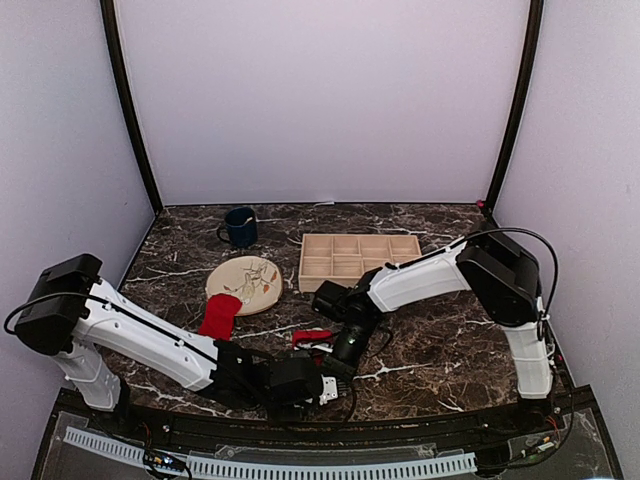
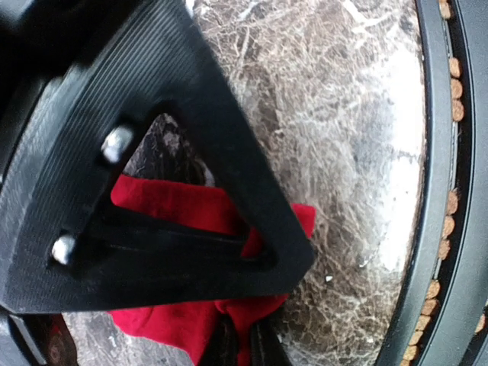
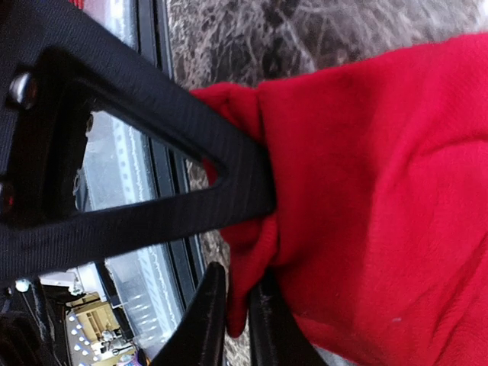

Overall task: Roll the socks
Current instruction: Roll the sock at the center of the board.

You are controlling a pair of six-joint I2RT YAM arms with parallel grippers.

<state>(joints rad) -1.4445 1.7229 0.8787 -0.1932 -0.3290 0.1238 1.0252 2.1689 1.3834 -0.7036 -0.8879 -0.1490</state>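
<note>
We found both arms working on one bright red soft fabric sock [image 1: 312, 335]. It lay bunched on the dark marbled stone counter [image 1: 430, 340], close to the front edge and between the two wrists. The left arm [image 1: 150, 340] had its jaws narrow, with a fold of red cloth pinched between them. The right arm [image 1: 420, 280] had its jaws nearly closed on a thin fold at the sock's edge. The second red sock [image 1: 220, 315] lay flat and well apart, with one end at the rim of the beige patterned round plate [image 1: 250, 275].

We judged the grips to be the weak point. Each pair of jaws held only a sliver of cloth, so a tug from one arm could draw the fabric out of the other's hold and let any roll spring open. With the wrists so close together, they could also knock into each other. A careless drag might carry the sock over the counter's front edge.
</note>
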